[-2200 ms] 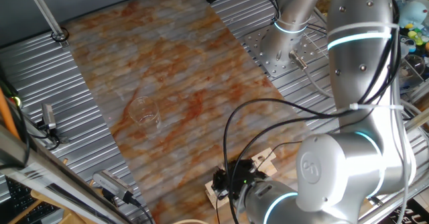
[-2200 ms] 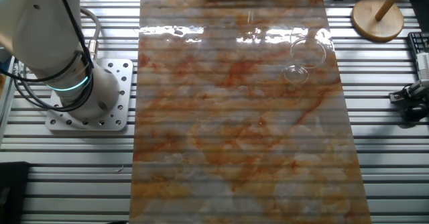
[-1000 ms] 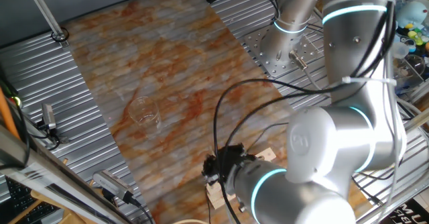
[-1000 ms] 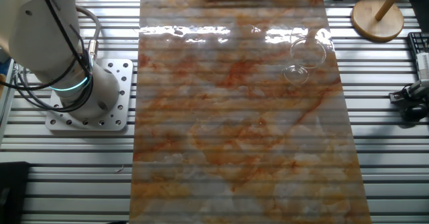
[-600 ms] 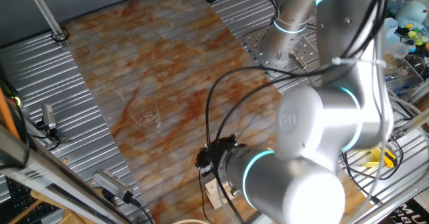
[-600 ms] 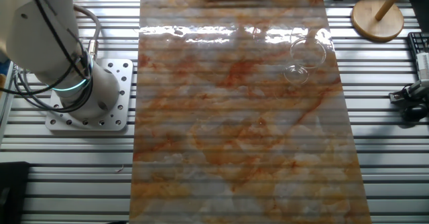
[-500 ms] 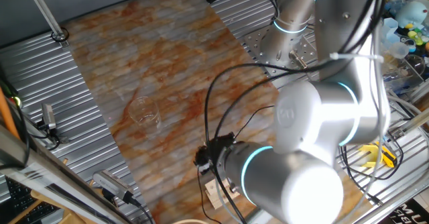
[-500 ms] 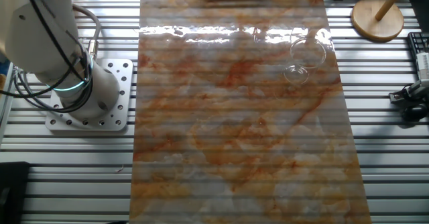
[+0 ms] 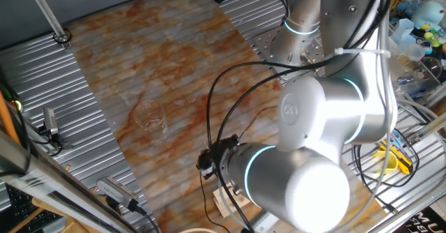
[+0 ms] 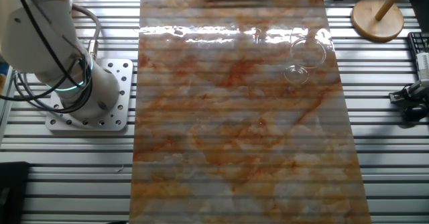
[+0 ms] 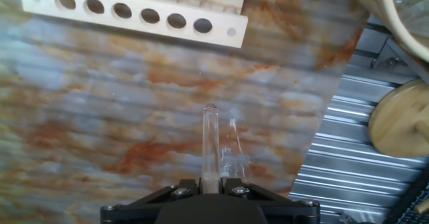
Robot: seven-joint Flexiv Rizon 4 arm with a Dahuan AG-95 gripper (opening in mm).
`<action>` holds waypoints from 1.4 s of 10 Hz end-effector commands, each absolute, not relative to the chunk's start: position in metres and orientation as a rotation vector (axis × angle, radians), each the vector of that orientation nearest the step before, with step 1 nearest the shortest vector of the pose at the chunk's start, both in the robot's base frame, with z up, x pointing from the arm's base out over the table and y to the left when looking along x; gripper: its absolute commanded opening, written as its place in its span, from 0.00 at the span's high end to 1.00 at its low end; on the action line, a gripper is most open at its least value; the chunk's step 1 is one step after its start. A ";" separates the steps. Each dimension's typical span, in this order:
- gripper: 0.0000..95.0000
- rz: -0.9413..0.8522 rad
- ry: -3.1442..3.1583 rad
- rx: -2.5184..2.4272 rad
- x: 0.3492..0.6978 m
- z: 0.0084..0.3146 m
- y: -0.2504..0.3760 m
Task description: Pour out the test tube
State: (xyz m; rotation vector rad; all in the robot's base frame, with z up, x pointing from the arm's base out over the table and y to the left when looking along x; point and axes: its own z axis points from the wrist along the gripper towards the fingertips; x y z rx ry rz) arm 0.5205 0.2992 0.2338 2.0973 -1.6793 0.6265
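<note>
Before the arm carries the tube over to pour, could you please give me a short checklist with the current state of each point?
1. Test tube gripped: ok, the gripper is shut on its upper end in the hand view.
2. Tube clear of the wooden rack: ok, it is out of the holes, with bare mat between them.
3. Beaker upright and unobstructed: ok, it stands alone on the marbled mat.
4. Liquid in the tube: cannot tell, the glass is too clear.
5. Tube's opening facing up: cannot tell from these views.
</note>
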 end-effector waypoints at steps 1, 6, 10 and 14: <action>1.00 0.620 -1.681 2.111 0.524 0.234 0.294; 1.00 0.620 -1.681 2.135 0.525 0.232 0.288; 1.00 0.605 -1.643 2.151 0.526 0.232 0.289; 1.00 0.531 -1.664 2.175 0.526 0.232 0.289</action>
